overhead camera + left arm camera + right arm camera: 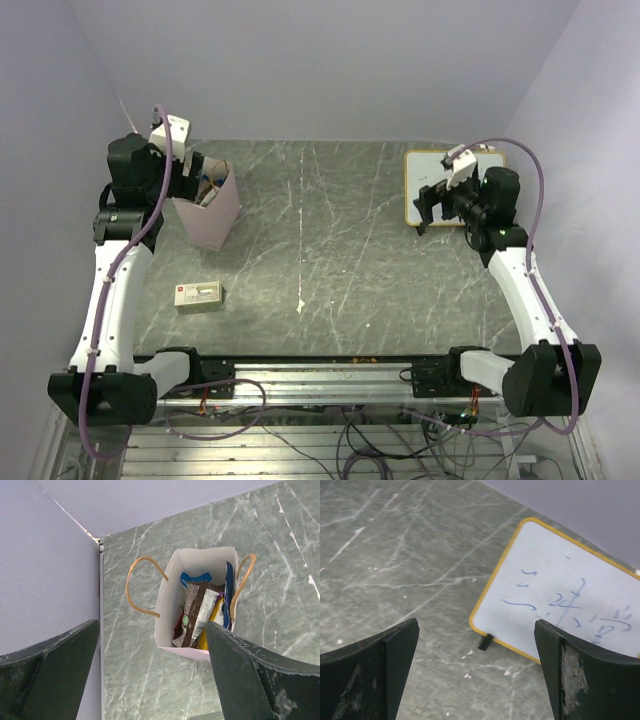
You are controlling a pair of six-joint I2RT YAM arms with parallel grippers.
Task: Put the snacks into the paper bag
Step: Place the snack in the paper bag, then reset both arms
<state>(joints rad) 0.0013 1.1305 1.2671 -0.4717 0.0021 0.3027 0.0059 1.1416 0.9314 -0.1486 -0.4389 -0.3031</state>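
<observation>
Snacks (200, 612): all the packets in view are inside the bag, standing on end and packed close together. The left wrist view shows a brown wrapper (192, 605) in the middle and a blue one (196, 576) behind it. A tall dark blue one (229, 590) stands against the right wall, and yellow (215, 617) and red (178, 627) show lower down (an exact count is not possible, because they overlap).
Paper bag (212, 215): upright on the bench, far-left corner, mouth open. Seen from above, its pale inner wall (167, 605) is clean, and the two tan loop handles (132, 587) are splayed outward, one to each side.
Left claw (152, 625): jaws spread wide with nothing between them. It is poised above the bag mouth (in the overhead view (195, 180) it sits just at the bag's upper left edge).
Right claw (476, 625): jaws wide apart and empty, held above the bench at the far right (428, 205), clear of the surface.
Bench (330, 250): grey-green marbled top with white scratches.
Whiteboard (560, 600): lies flat at the far-right corner (425, 170). It has a yellow frame and faint blue scribbles (not legible). A small black tab (485, 641) sticks out at its near edge.
Beige box (198, 295): lies flat near the left front of the bench, well apart from the bag, red mark at its left end.
</observation>
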